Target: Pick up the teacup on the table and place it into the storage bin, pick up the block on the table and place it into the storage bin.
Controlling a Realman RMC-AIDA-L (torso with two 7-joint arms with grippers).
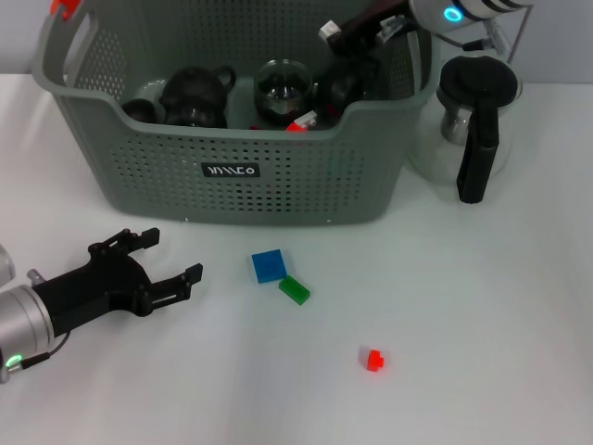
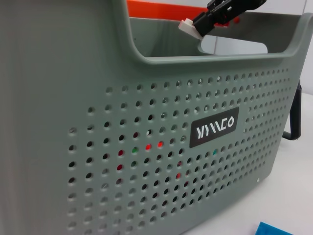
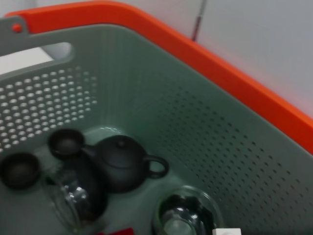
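The grey-green storage bin [image 1: 278, 176] stands at the back of the table; its perforated wall [image 2: 146, 147] fills the left wrist view. Inside lie small dark teacups [image 3: 66, 142], a dark teapot [image 3: 120, 161] and glass cups [image 3: 186, 215]. My right gripper [image 1: 350, 37] hangs over the bin's right end, above the rim. On the table in front lie a blue block [image 1: 268, 266], a green block [image 1: 295, 290] and a small red block [image 1: 373, 359]. My left gripper [image 1: 171, 255] rests low at the front left, open and empty, a short way left of the blue block.
A clear glass pitcher [image 1: 473, 120] with a black handle stands right of the bin. An orange clip [image 3: 195, 54] runs along the bin's rim. White tabletop [image 1: 463, 324] lies bare around the blocks.
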